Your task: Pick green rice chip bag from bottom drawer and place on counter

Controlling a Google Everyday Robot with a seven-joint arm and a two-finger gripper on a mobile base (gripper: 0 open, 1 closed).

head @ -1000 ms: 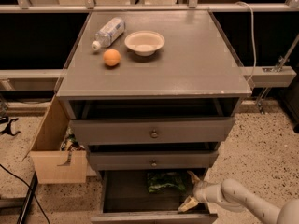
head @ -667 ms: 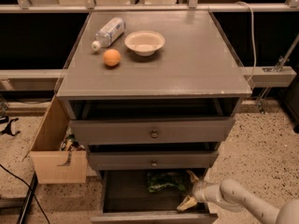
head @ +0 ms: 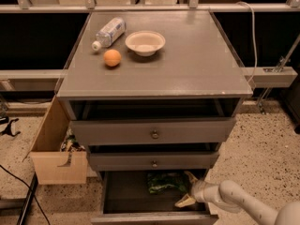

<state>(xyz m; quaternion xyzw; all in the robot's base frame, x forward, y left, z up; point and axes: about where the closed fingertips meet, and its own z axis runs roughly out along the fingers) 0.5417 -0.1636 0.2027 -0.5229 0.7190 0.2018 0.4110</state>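
Note:
The green rice chip bag (head: 164, 182) lies crinkled at the back of the open bottom drawer (head: 136, 198), partly under the drawer above. My gripper (head: 188, 188) reaches into the drawer from the lower right, just right of the bag; its two pale fingers are spread open, one finger (head: 191, 176) up by the bag's right edge, the other lower near the drawer floor. It holds nothing. The counter (head: 187, 64) is the grey top of the cabinet above.
On the counter stand a white bowl (head: 145, 42), an orange (head: 112, 57) and a lying plastic bottle (head: 108, 32). Two upper drawers with knobs (head: 154, 134) sit slightly open. A cardboard box (head: 54, 153) stands left of the cabinet. A cable (head: 21, 189) crosses the floor.

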